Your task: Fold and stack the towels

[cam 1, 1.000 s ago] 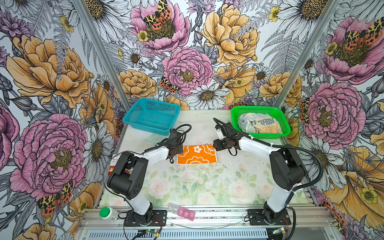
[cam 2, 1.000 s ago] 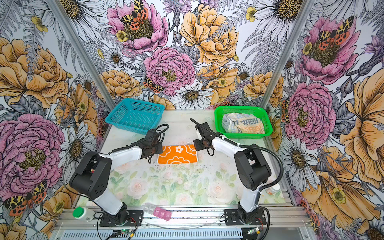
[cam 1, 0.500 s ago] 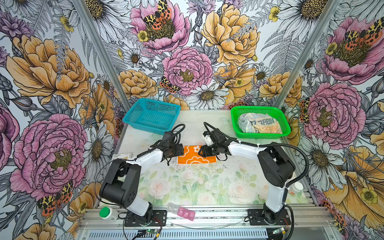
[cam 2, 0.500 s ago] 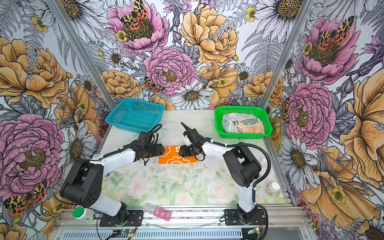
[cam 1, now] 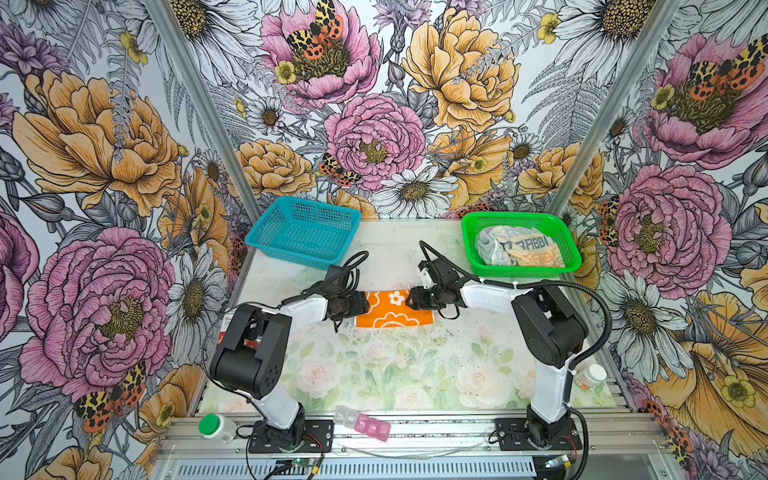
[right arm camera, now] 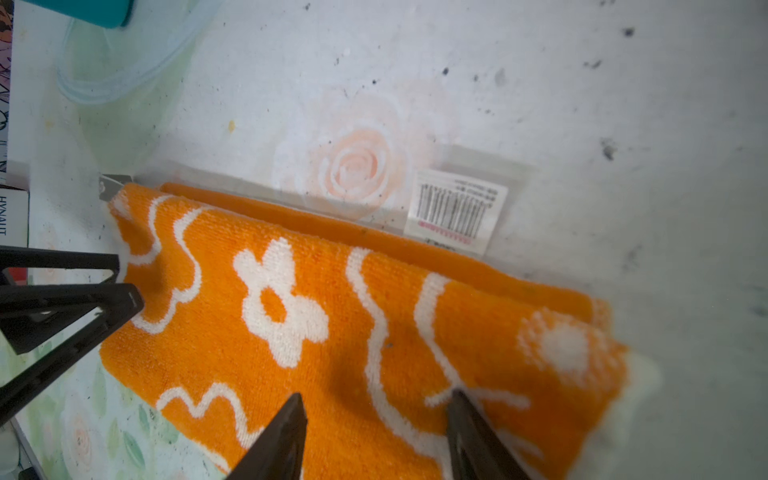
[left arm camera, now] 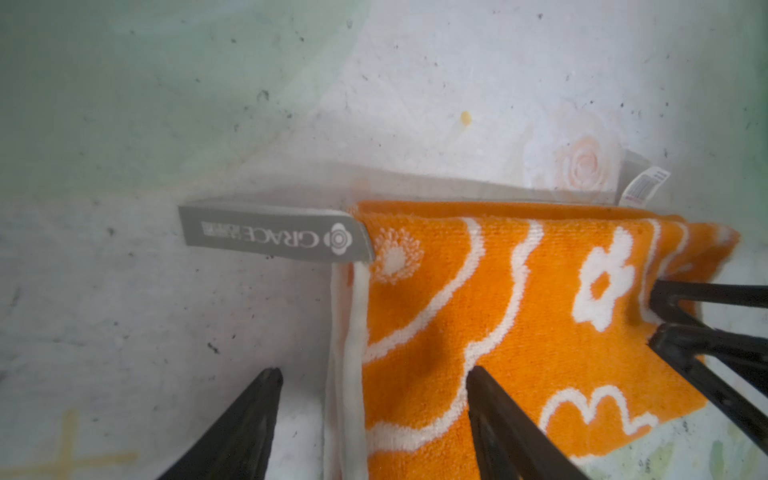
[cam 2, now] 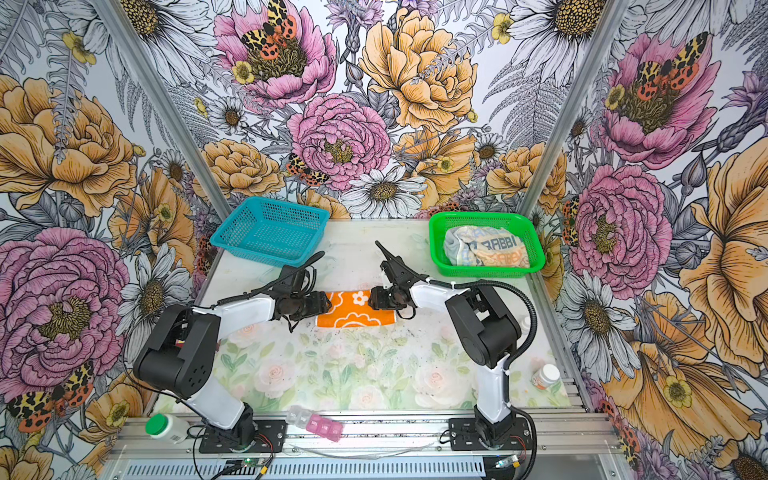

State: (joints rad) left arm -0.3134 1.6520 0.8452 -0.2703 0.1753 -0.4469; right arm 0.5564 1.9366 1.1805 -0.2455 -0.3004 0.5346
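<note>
Orange terry with white flowers: the orange towel lies folded and flat on the table in both top views, mid-table, between the two arms and in front of the gap between the baskets. Right wrist view shows a lower layer of the orange towel peeking out along one long edge, with a barcode label beside it. Left gripper sits at the towel's left end. In the left wrist view the left gripper has its jaws spread, one finger over bare table and one over cloth, straddling the white hem; a grey "GRACE" tag sticks out at the corner. Right gripper is at the right end, and seen from its own wrist the right gripper has its jaws apart, both tips over the cloth; contact not discernible. Striped towel with lettering lies bunched in the green basket, back right. Blue basket sits back left.
</note>
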